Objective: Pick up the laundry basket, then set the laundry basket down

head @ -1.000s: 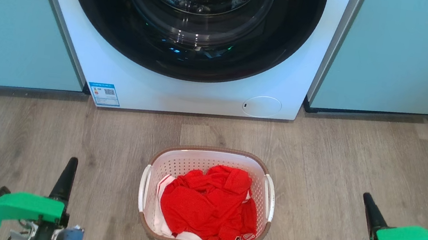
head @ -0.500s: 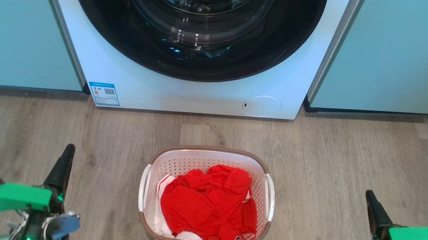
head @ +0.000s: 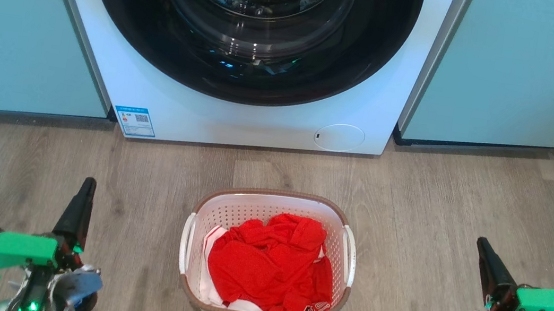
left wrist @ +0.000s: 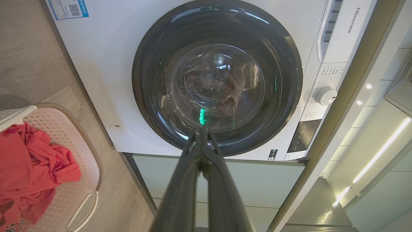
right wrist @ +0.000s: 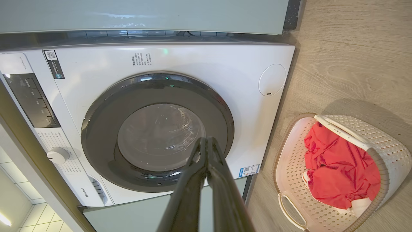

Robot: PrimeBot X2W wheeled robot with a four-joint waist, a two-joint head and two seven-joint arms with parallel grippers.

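Basket [head: 272,193], white perforated plastic w/ brown rim, lies between our left gripper [head: 87,184] & right gripper [head: 481,242], approx. equidistant; fingers pressed together, empty.

White washing machine [head: 247,55] between pale green cabinets [head: 513,69] on wood-look floor [head: 437,198]

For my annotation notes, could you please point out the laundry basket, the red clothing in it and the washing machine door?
laundry basket [head: 243,207]: head view, far perforated wall.
red clothing [head: 267,266]: head view, middle of the heap.
washing machine door [right wrist: 157,132]: right wrist view, centre of the glass.
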